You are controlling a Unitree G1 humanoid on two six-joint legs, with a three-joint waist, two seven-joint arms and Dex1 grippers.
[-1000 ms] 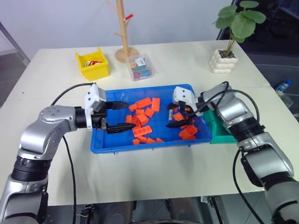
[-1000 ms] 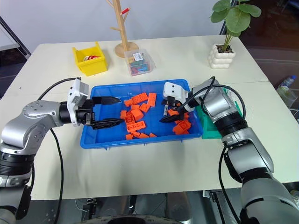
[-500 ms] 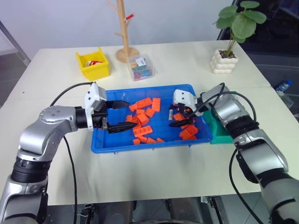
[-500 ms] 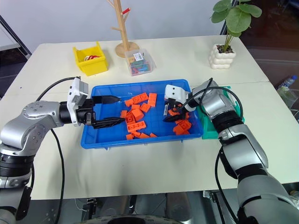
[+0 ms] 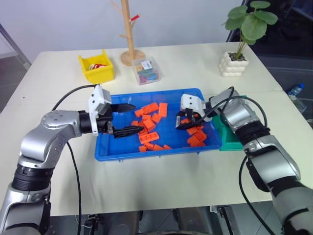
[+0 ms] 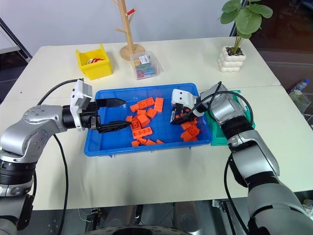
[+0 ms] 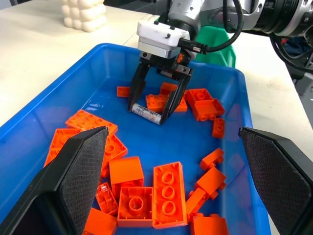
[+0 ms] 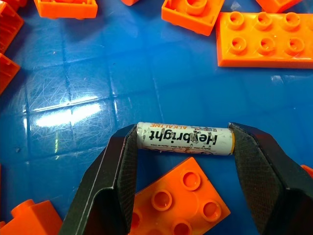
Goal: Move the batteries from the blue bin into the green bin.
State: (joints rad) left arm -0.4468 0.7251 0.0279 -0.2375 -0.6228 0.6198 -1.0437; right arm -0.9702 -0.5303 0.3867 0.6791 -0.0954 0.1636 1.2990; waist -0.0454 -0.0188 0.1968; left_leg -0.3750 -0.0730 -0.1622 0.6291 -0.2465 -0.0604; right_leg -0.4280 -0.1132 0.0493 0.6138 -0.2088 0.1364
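Your right gripper (image 8: 183,147) clamps a battery (image 8: 184,139) end to end, low in the blue bin (image 5: 117,152); green bin (image 5: 227,139) at 3 o'clock. Left gripper (image 5: 131,119) hangs spread apart.

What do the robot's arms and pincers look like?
The arms are shiny silver metal with black joint bands, and thin black cables loop along them. Each wrist has a white boxy block. The left pincer and right pincer each have two black, pointed fingers with rough, textured inner pads.
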